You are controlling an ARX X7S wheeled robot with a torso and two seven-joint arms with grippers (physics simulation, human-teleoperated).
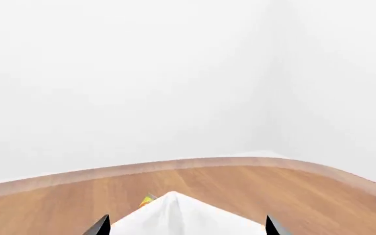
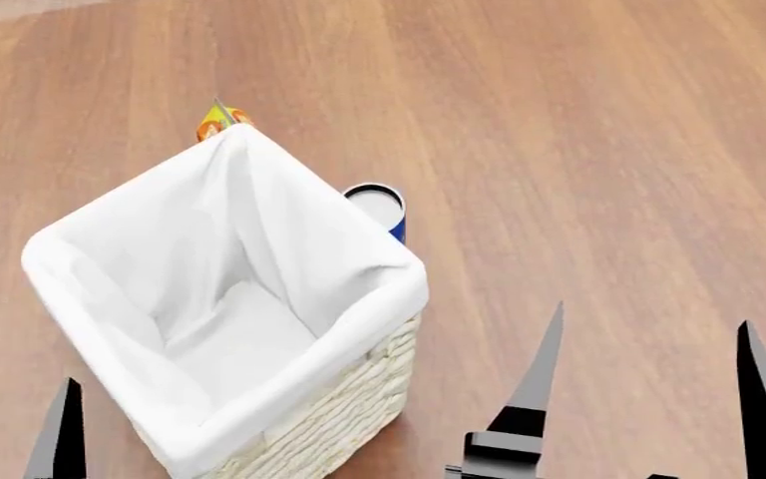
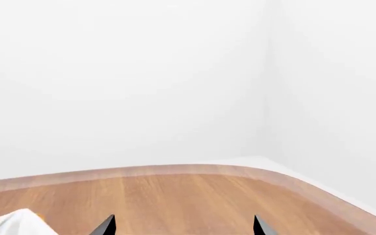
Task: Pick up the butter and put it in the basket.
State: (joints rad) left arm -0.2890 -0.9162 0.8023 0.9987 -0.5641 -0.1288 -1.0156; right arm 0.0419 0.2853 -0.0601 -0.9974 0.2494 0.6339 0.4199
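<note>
The basket (image 2: 343,399) is cream-white wicker with a white cloth liner and stands in the near left of the head view; its inside looks empty. The butter is not in view. My left gripper (image 1: 186,227) is open, its tips either side of the basket's liner corner (image 1: 175,213). In the head view only one left fingertip (image 2: 61,429) shows, beside the basket. My right gripper (image 2: 649,399) is open and empty over bare floor to the right of the basket. It also shows open in the right wrist view (image 3: 182,226).
A small orange and yellow thing (image 2: 216,120) peeks out behind the basket's far corner; I cannot tell what it is. A blue-rimmed can (image 2: 380,205) stands against the basket's far right side. Wood floor (image 2: 596,150) spreads around, with white walls (image 3: 175,73) beyond.
</note>
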